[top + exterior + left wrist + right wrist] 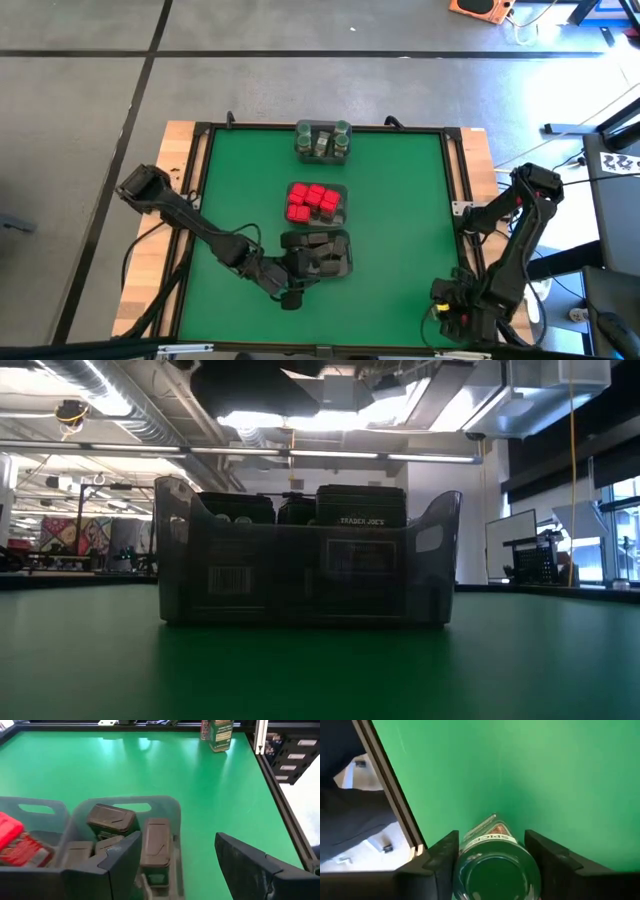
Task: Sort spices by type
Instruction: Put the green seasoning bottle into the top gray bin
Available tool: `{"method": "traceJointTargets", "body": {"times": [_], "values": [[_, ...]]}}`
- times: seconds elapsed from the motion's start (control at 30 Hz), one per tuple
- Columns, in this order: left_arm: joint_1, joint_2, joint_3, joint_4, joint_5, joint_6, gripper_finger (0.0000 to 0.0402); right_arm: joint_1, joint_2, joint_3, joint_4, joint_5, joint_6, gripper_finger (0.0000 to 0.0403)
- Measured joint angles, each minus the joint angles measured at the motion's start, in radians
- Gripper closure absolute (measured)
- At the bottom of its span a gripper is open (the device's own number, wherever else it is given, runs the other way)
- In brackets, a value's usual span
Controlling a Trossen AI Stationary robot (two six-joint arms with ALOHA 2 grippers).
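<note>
Fingers of the right tool (492,857) bracket a toppled green-lidded jar (492,867) at the tabletop's (400,200) near right corner, clamped, its lid facing the wrist.

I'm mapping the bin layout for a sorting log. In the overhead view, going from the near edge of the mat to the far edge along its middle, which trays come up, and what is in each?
Tray of dark grey blocks with the left pincer at its near-left corner → tray of red boxes → tray of green-lidded jars.
</note>
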Motion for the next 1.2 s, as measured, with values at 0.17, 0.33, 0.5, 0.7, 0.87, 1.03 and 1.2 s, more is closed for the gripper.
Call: {"method": "traceJointTargets", "body": {"times": [0.17, 0.33, 0.5, 0.7, 0.87, 1.03, 1.2], "values": [[0.000, -0.093, 0.000, -0.121, 0.000, 0.010, 0.0153, -0.122, -0.024, 0.055, -0.014, 0.077, -0.194, 0.0201], [-0.004, -0.191, 0.000, -0.277, -0.004, 0.039, 0.0154, -0.289, -0.045, 0.107, -0.024, 0.145, -0.484, 0.0201], [-0.029, -0.282, -0.006, -0.369, -0.013, 0.115, 0.0170, -0.492, -0.050, 0.177, -0.042, 0.176, -0.829, 0.0201], [-0.046, -0.421, -0.133, -0.342, -0.024, 0.180, 0.0194, -0.776, -0.050, 0.286, -0.032, 0.177, -1.245, 0.0201], [-0.042, -0.559, -0.313, -0.191, -0.065, 0.178, 0.0199, -1.004, -0.050, 0.370, 0.044, 0.177, -1.532, 0.0201], [-0.025, -0.646, -0.485, 0.035, -0.083, 0.172, 0.0199, -1.218, -0.040, 0.388, 0.139, 0.085, -1.746, 0.0201], [0.020, -0.661, -0.580, 0.165, -0.101, 0.227, 0.0199, -1.381, 0.027, 0.388, 0.233, -0.022, -1.859, 0.0201]]}}
